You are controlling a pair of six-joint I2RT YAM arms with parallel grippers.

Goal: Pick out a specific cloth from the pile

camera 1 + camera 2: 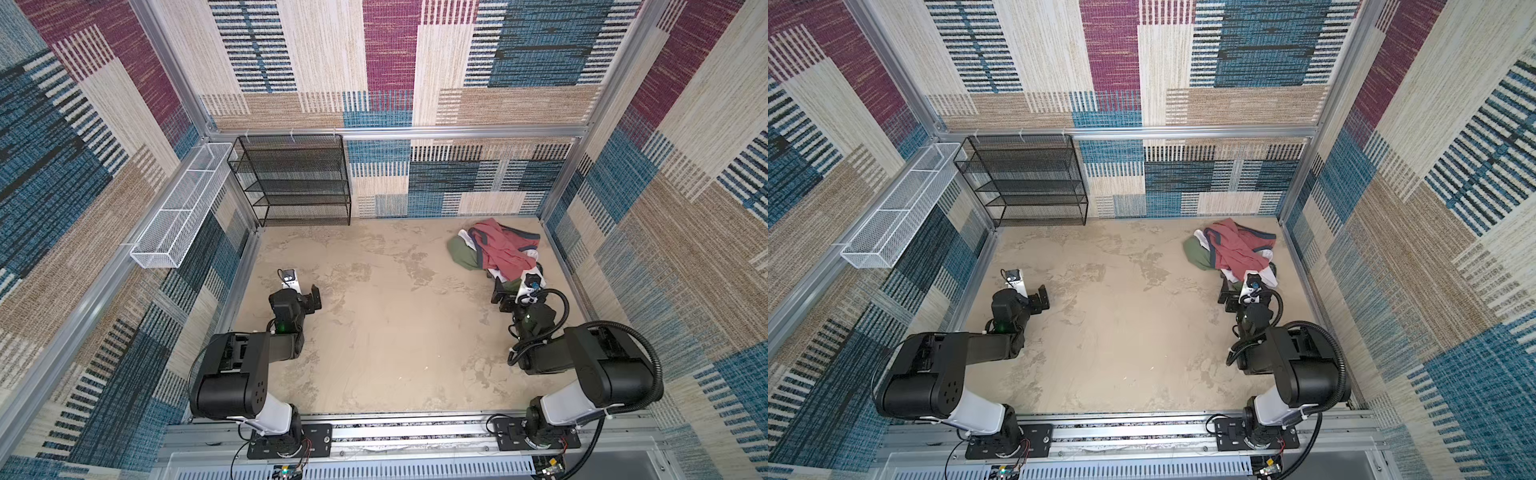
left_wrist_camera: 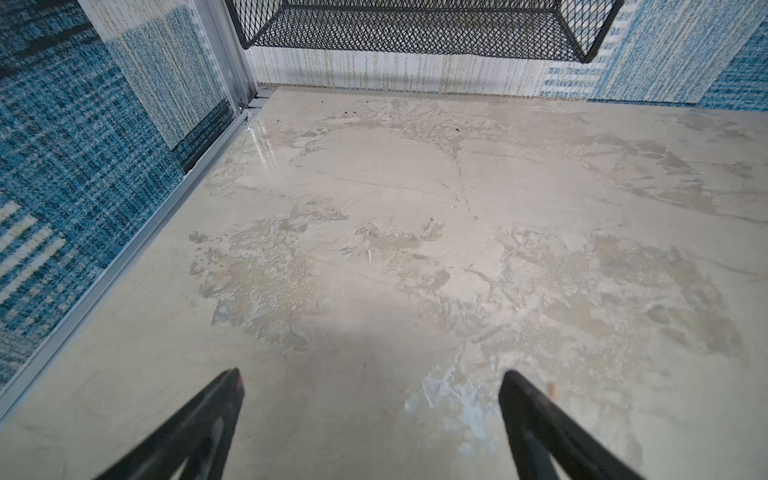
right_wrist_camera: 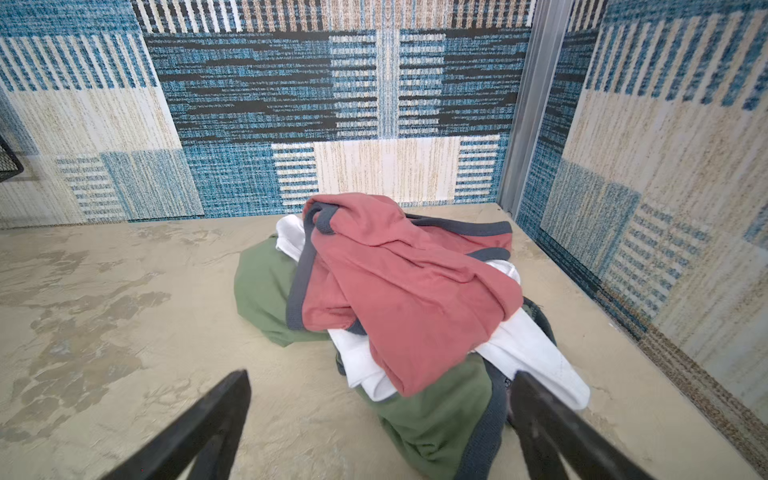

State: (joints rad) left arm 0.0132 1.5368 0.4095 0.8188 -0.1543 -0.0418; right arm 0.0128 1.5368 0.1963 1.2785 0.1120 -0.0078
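Observation:
The pile (image 1: pixel 498 249) (image 1: pixel 1233 249) lies in the table's far right corner. A salmon-red garment with dark blue trim (image 3: pixel 407 291) is on top, and an olive-green garment (image 3: pixel 257 286) spreads out underneath. The white cloth (image 3: pixel 536 353) pokes out from under the red one on several sides; most of it is hidden. My right gripper (image 3: pixel 381 375) (image 1: pixel 500 293) is open at the pile's near end, with green fabric lying between its fingers. My left gripper (image 2: pixel 372 374) (image 1: pixel 313 297) hangs open over bare tabletop at the left, with nothing in it.
A black mesh shelf rack (image 1: pixel 291 183) (image 2: pixel 415 25) stands against the back wall on the left. A white wire basket (image 1: pixel 178 208) hangs on the left wall. The patterned right wall (image 3: pixel 665 208) and the back wall stand close around the pile. The beige tabletop (image 1: pixel 395 332) lies between the arms.

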